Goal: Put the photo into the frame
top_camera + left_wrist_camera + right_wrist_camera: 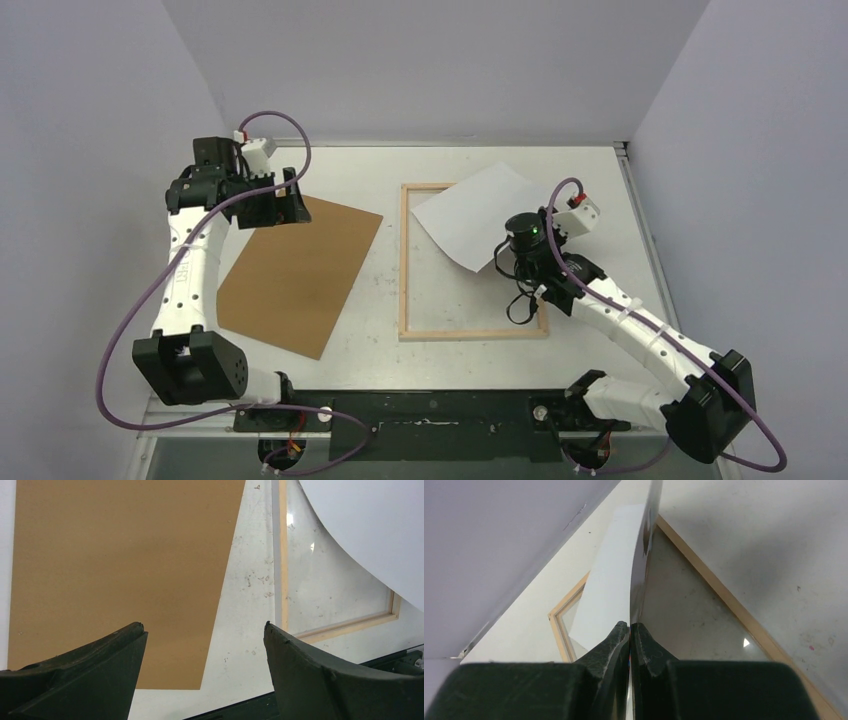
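Observation:
The photo (472, 213) shows its plain white back and hangs tilted over the far right part of the frame (404, 262), a thin light-wood rectangle lying flat on the table. My right gripper (507, 258) is shut on the photo's right edge. In the right wrist view the photo (611, 587) runs edge-on away from the pinched fingertips (630, 626), its dark glossy side facing right, with the frame (560, 622) below. My left gripper (290, 200) is open at the far left, above the brown backing panel's far corner, with nothing between its fingers (205, 630).
A brown fibreboard backing panel (298, 272) lies flat left of the frame. White walls close in the table (620, 190) on the left, back and right. A black base rail (440, 410) runs along the near edge.

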You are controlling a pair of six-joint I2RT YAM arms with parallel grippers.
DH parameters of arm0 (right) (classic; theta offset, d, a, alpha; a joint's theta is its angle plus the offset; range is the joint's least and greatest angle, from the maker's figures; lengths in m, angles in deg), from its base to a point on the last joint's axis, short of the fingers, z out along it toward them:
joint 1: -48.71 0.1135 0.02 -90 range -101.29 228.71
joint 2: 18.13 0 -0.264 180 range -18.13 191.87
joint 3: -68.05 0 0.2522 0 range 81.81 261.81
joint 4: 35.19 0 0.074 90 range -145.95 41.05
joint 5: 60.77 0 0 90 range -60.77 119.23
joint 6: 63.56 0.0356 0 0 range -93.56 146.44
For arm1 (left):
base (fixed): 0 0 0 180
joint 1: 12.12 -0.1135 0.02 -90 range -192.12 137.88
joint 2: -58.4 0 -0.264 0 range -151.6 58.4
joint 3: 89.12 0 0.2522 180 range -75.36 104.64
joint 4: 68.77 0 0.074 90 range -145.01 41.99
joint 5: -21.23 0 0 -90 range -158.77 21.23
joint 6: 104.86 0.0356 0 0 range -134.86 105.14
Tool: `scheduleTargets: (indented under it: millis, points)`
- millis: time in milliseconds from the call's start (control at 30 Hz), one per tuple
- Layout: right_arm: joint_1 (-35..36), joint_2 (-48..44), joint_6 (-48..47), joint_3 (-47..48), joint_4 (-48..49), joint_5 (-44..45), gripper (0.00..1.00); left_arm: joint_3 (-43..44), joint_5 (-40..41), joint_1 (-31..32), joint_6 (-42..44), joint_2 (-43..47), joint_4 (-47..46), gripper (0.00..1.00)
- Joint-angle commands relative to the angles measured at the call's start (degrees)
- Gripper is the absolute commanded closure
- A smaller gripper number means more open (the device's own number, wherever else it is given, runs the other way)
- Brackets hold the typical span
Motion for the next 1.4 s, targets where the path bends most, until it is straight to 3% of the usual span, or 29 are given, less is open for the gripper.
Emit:
scheduleTargets:
  millis: [0, 233, 533, 900, 933, 1000, 1033, 1100, 1233, 1367]
  points:
    - [1.4, -1.3, 8.2, -3.0, -2.6, -0.6, 0.95, 0.2, 1.4, 0.5, 2.0, 2.9, -4.1, 0.14]
    - [10.8, 2.9, 17.5, -0.9, -10.2, 4.0, 0.90, -1.0, 1.7, 1.0, 2.0, 3.4, -4.5, 0.14]
    - [16.5, 10.3, 18.3, 5.0, -17.2, -1.6, 0.76, -0.6, 1.5, 2.0, 2.0, 2.8, -4.7, 0.14]
    - [25.8, 0.6, 13.5, -1.7, -9.2, -5.5, 0.32, 0.2, 1.2, 3.1, 3.0, 2.5, -5.0, 0.14]
    - [25.9, 0.8, 12.2, -1.8, -8.4, -6.6, 0.17, 0.2, 1.2, 3.2, 3.0, 2.4, -4.9, 0.14]
    - [25.9, 2.5, 10.5, 0.3, -9.9, -7.5, 0.02, 0.3, 1.2, 3.3, 3.0, 2.5, -4.8, 0.14]
    - [25.9, 3.7, 9.7, 1.5, -11.0, -7.8, 0.00, 0.3, 1.2, 3.3, 2.9, 2.5, -4.8, 0.14]
    - [25.9, 4.9, 8.1, 3.6, -12.7, -7.7, 0.08, 0.2, 1.1, 3.4, 2.9, 2.7, -4.9, 0.14]
    - [25.2, 2.9, 3.2, 4.7, -11.3, -6.0, 0.08, -0.5, 1.0, 3.3, 3.5, 2.2, -4.6, 0.14]
    - [16.7, 1.4, -6.9, 5.9, -8.1, -6.7, 0.03, -1.4, 1.5, 3.3, 4.3, 1.6, -5.1, 0.14]
